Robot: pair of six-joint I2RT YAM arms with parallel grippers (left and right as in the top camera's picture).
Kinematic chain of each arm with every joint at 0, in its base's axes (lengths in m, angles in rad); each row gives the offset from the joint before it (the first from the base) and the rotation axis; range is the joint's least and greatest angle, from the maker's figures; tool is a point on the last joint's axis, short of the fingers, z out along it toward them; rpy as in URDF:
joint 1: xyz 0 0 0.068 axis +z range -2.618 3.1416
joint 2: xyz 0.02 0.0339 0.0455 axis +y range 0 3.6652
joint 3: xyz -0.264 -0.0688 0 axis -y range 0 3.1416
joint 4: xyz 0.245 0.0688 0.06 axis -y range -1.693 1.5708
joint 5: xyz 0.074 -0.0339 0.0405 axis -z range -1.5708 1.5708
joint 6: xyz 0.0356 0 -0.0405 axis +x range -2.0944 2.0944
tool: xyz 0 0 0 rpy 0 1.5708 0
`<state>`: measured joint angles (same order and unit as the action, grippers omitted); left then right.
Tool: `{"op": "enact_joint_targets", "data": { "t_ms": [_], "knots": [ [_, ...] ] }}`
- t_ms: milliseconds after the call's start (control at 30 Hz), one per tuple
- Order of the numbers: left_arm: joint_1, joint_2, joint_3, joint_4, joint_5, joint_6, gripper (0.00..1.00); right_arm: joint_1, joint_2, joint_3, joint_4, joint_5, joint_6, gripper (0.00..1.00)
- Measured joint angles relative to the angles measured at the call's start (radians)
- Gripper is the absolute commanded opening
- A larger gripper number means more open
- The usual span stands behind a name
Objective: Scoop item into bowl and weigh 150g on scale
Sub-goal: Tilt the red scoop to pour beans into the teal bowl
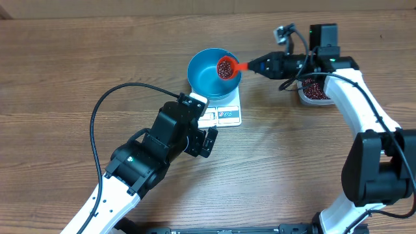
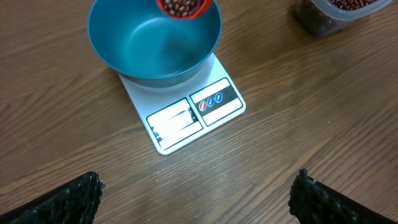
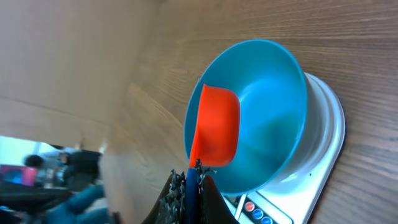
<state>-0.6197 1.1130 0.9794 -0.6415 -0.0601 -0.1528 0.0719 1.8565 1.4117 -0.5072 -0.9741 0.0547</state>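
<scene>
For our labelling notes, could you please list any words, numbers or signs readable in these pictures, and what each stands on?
No text can be read.
Small flat white rectangular kitchen scale: display window washed out, no digits legible.
Its three round buttons: symbols too small to read.

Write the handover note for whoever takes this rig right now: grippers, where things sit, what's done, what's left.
Right gripper: shut on the handle of the red scoop, which hangs over the bowl, loaded with beans.
Left gripper: open, empty, hovering near the display end of the scale.
Bowl sits on the scale; its inside looks bare.
The tub of beans stands to the right of the scale, under the right arm.
Done: one scoop filled and brought over the bowl.
Left: tip it in, read the display (not legible here), and repeat until the target weight shows.
</scene>
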Motion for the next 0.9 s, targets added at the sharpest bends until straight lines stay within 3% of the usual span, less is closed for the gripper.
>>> {"op": "enact_joint_targets", "data": {
  "t_ms": [600,900],
  "knots": [
    [0.0,0.0,0.0,0.0,0.0,0.0,1.0,0.088,0.0,0.0,0.023,0.214,-0.478,0.04],
    [0.0,0.0,0.0,0.0,0.0,0.0,0.99,0.088,0.0,0.0,0.13,0.231,-0.564,0.04]
  ]
}}
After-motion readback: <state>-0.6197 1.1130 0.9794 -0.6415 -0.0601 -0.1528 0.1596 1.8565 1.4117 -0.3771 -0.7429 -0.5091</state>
